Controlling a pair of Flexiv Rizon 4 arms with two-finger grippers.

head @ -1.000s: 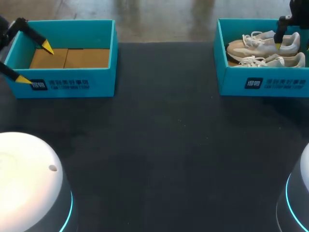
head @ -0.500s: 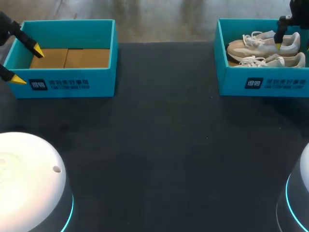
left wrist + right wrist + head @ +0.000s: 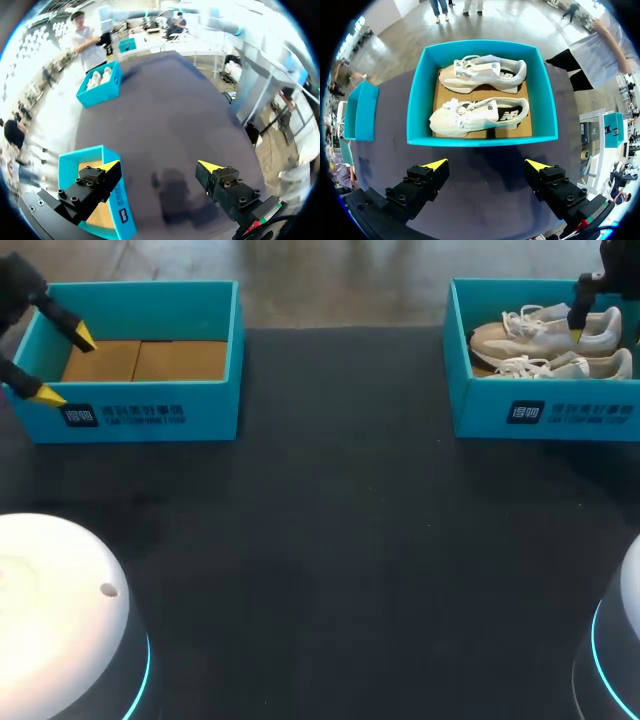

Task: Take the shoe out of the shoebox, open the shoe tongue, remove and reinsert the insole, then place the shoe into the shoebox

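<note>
A: Left side? Left gripper hangs at the empty teal box's outer corner, fingers wide apart, nothing held — still moving, I judge.

B: Right side: both shoes lie side by side in the shoebox; right gripper spread wide above it, empty — placed for a reach or a retreat.

You see black bolted finger blocks with yellow wedge tips, and white domed arm bases ringed in cyan light.
</note>
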